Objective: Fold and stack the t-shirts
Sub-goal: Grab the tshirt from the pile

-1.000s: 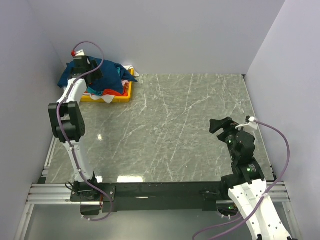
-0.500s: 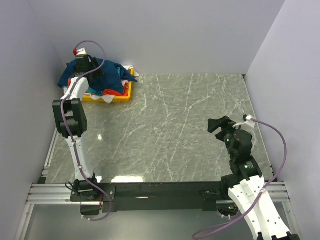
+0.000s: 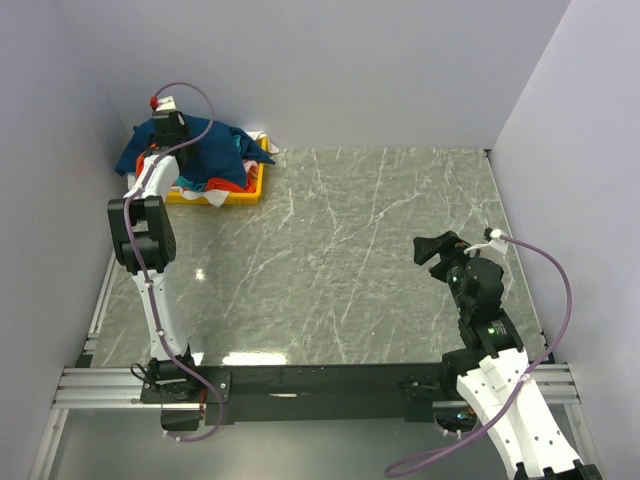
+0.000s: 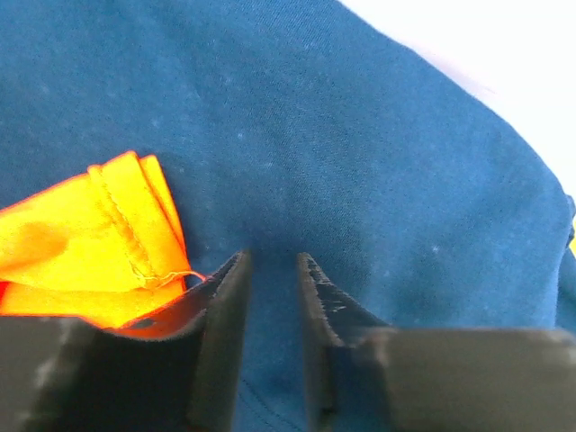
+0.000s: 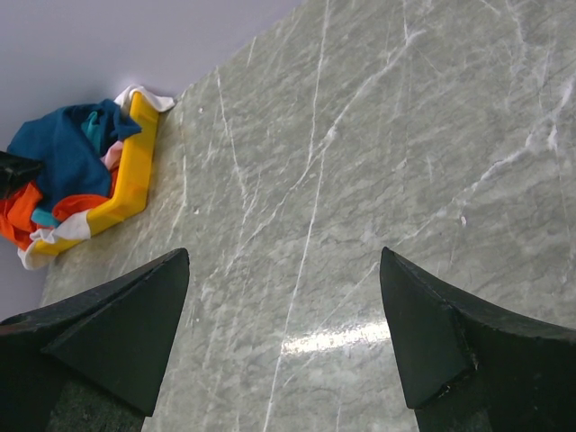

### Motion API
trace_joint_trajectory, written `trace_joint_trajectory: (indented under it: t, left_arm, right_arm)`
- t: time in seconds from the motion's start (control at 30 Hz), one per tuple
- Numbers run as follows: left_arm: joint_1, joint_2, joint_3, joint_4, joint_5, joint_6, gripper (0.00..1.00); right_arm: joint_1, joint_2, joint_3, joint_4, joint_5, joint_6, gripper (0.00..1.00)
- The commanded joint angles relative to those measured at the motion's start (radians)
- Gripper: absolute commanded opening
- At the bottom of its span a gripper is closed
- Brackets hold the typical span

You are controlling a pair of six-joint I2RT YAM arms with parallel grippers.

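The t-shirts lie heaped in a yellow tray point(image 3: 243, 194) at the table's far left corner. A large navy blue t-shirt point(image 3: 218, 142) covers the heap, with orange point(image 3: 190, 184), teal and white cloth showing under it. My left gripper point(image 3: 170, 130) is down on the pile. In the left wrist view the navy t-shirt point(image 4: 360, 135) fills the frame, and the left gripper point(image 4: 273, 256) has its jaws drawn close on a fold of it, beside an orange t-shirt point(image 4: 81, 243). My right gripper point(image 3: 428, 248) hovers open over bare table at the right, nothing between its fingers point(image 5: 126, 315).
The right wrist view shows the tray point(image 5: 135, 175) and the heap of shirts point(image 5: 63, 148) far off against the back wall, with a white shirt edge point(image 5: 148, 93) draped over the tray's corner. Grey marble tabletop point(image 3: 350, 240) stretches between the arms; walls enclose three sides.
My left gripper has sunk a little further into the pile and its jaws have closed from wide open onto the navy cloth. The right arm has shifted slightly to the left.
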Motion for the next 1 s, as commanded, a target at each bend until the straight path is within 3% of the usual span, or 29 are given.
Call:
trace_joint_trajectory:
  t: [0.0, 0.13, 0.3, 0.43, 0.5, 0.73, 0.77, 0.9, 0.97]
  left_arm:
    - [0.001, 0.008, 0.043, 0.028, 0.010, 0.008, 0.22]
    - [0.001, -0.017, 0.027, 0.053, 0.051, -0.004, 0.00]
    - [0.003, -0.045, 0.004, 0.071, 0.065, -0.018, 0.01]
    - [-0.006, -0.065, -0.042, 0.099, 0.094, -0.046, 0.24]
    - [-0.020, -0.063, -0.068, 0.108, 0.092, -0.050, 0.44]
    - [-0.064, -0.031, -0.079, 0.093, 0.042, -0.023, 0.60]
    - [-0.064, -0.026, -0.078, 0.093, 0.042, -0.032, 0.59]
    - [-0.064, -0.011, -0.067, 0.093, 0.048, -0.056, 0.32]
    - [-0.064, -0.008, -0.056, 0.090, 0.054, -0.064, 0.24]
  right_arm:
    - [0.000, -0.002, -0.002, 0.042, 0.002, 0.002, 0.92]
    - [0.000, -0.007, -0.004, 0.041, 0.008, -0.001, 0.92]
    - [0.000, -0.004, -0.002, 0.035, 0.007, -0.003, 0.92]
    - [-0.001, -0.005, -0.007, 0.045, 0.001, 0.000, 0.92]
    - [0.000, -0.002, -0.010, 0.044, -0.002, 0.002, 0.92]
    - [0.000, -0.008, -0.010, 0.039, 0.001, -0.003, 0.92]
    - [-0.001, -0.008, -0.008, 0.038, 0.002, -0.006, 0.92]
    - [-0.001, -0.013, -0.008, 0.033, 0.010, -0.009, 0.92]
    - [0.000, -0.013, -0.008, 0.032, 0.016, -0.012, 0.92]
